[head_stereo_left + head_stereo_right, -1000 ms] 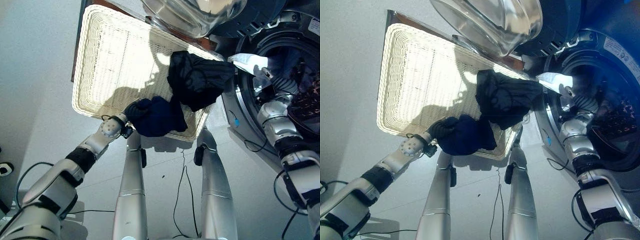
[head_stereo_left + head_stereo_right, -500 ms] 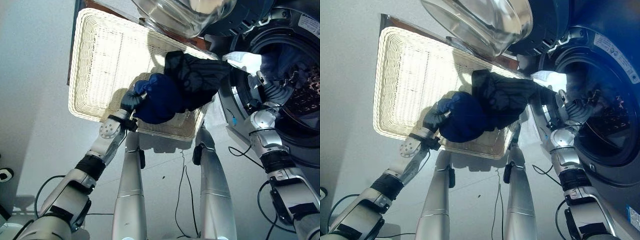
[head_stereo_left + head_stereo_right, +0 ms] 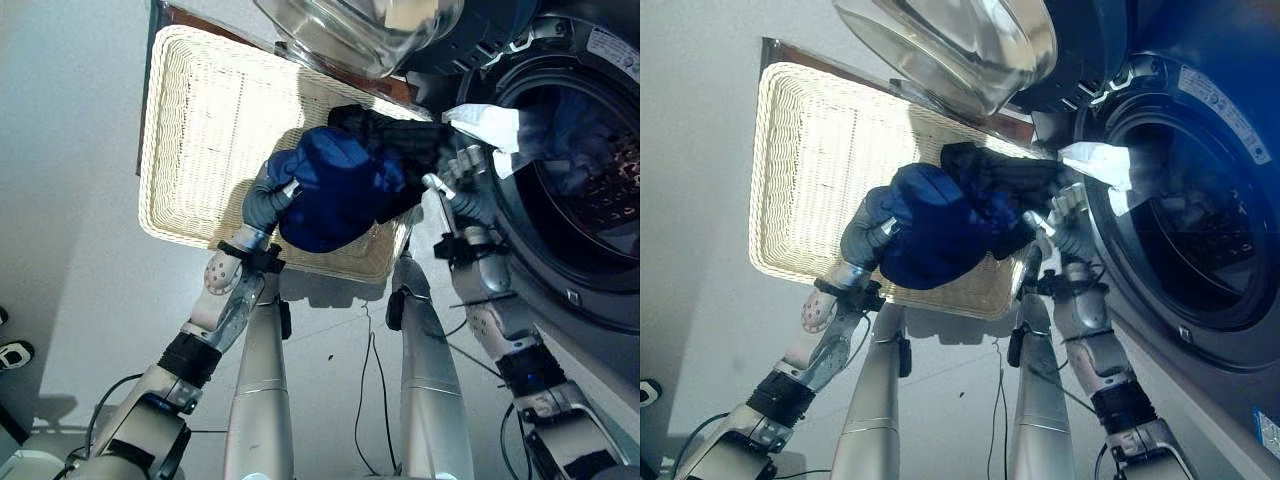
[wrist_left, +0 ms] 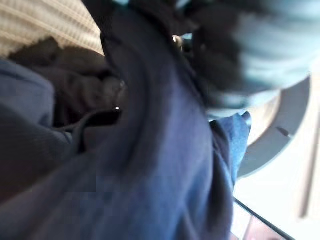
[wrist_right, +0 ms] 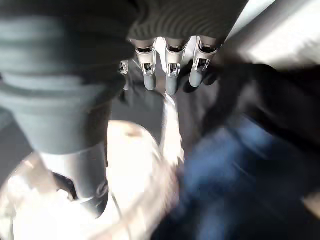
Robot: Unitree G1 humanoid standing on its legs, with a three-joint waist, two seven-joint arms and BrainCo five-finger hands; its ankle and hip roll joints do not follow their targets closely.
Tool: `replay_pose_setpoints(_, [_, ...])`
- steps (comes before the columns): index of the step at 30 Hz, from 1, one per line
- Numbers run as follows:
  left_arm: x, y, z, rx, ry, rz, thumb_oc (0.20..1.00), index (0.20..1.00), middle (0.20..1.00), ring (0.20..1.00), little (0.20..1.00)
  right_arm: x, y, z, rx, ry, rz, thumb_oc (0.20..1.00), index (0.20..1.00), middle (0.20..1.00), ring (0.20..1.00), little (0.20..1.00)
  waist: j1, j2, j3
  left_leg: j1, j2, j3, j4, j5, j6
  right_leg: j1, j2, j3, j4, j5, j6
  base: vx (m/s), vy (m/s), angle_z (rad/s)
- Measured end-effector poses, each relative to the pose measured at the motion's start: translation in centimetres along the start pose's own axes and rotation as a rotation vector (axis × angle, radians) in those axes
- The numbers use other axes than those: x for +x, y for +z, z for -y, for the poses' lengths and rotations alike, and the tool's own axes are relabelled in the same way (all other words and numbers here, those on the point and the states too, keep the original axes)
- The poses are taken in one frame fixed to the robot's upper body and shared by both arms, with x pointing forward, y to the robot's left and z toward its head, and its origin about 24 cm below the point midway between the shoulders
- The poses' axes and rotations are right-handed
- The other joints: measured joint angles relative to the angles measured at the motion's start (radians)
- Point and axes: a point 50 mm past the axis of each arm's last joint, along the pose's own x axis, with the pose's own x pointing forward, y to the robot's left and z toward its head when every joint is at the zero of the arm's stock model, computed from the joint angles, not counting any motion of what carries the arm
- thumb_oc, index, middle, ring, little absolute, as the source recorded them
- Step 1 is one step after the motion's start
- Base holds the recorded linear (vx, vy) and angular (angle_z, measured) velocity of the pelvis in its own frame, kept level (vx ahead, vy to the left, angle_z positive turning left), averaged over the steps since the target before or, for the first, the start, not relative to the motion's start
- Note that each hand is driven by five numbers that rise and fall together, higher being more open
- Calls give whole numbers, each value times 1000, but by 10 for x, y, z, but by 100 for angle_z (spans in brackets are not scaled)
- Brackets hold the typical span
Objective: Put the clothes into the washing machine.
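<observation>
A: What's nearest the camera?

B: The two arms reaching up. The left hand (image 3: 262,203) comes in from the lower left and is curled round a bundle of blue cloth (image 3: 338,190), holding it up over the near edge of the basket (image 3: 190,120). In the left wrist view the same blue cloth (image 4: 150,170) is draped right across the hand.

A: And the right hand?

B: The right hand (image 3: 462,190) sits just beside the bundle, between it and the washer's opening. Its fingers (image 5: 170,75) point at the dark cloth in the right wrist view, fairly straight and with nothing wrapped in them. They look close to the black cloth (image 3: 400,145), but I cannot tell whether they touch it.

A: Where is the black cloth?

B: Against the far side of the blue cloth, stretching from the basket's right rim toward the washer (image 3: 1200,180). It is touching the blue bundle and hangs outside the drum.

A: What about farther back?

B: The cream wicker basket lies on the pale floor (image 3: 70,200), its left part bare and sunlit. To its right the washer's round opening faces the robot, with a white cloth (image 3: 490,122) hanging over its upper left rim. Blue fabric shows inside the drum (image 3: 590,150). Farthest, the washer's glass door (image 3: 960,45) stands swung open above the basket.
</observation>
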Motion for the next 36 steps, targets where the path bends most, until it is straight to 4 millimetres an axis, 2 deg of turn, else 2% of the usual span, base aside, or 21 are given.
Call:
replay_pose_setpoints(4, [-3, 0, 5, -8, -22, 9, 200, 200, 200, 200, 200, -7, -13, -16, 102, 198, -104, 1000, 1000, 1000, 1000, 1000, -1, 0, 0, 22, 1, 3, -12, 0, 0, 13, 1, 2, 1, -1, -1, 8, 0, 0])
replay_pose_setpoints(13, [0, 5, 23, -25, -103, 37, 200, 200, 200, 200, 200, -10, -3, -45, 181, 466, -124, 1000, 1000, 1000, 1000, 1000, 1, 0, 0, 29, 1, 6, -16, 0, 0, 18, 0, 3, 2, -4, 0, 0, 0, 0])
replay_pose_setpoints(25, [5, 4, 27, 0, -73, 29, 200, 200, 200, 200, 200, -11, 7, -76, 265, 655, -103, 1000, 1000, 1000, 1000, 1000, 5, 0, 0, 42, 0, 13, -14, 1, 0, 21, 0, 11, 14, -8, -1, 0, 0, 0])
replay_pose_setpoints(30, [6, 4, 29, 27, -69, 30, 200, 200, 200, 200, 200, -9, 8, -79, 287, 665, -106, 1000, 1000, 1000, 1000, 1000, 4, 1, 0, 46, 0, 18, -15, 1, 0, 21, 0, 15, 15, -9, -1, 0, 0, 0])
replay_pose_setpoints(32, [7, 4, 28, 27, -66, 30, 200, 200, 200, 200, 200, -9, 8, -79, 286, 668, -108, 558, 558, 558, 558, 558, 5, 1, 0, 46, 0, 19, -16, 0, 0, 21, 0, 16, 15, -9, -1, 0, 0, 0])
replay_pose_setpoints(33, [7, 4, 28, 28, -66, 30, 200, 200, 200, 200, 200, -9, 8, -79, 286, 668, -109, 200, 200, 200, 200, 200, 5, 1, 0, 46, 0, 19, -16, 0, 0, 21, 0, 16, 15, -9, -1, 0, 0, 0])
replay_pose_setpoints(36, [6, 5, 29, 29, -65, 33, 200, 200, 200, 200, 200, -7, 9, -77, 282, 654, -108, 200, 200, 200, 200, 200, 7, 1, 0, 47, 0, 20, -16, 1, 0, 21, 0, 17, 15, -9, -1, 0, 0, 0])
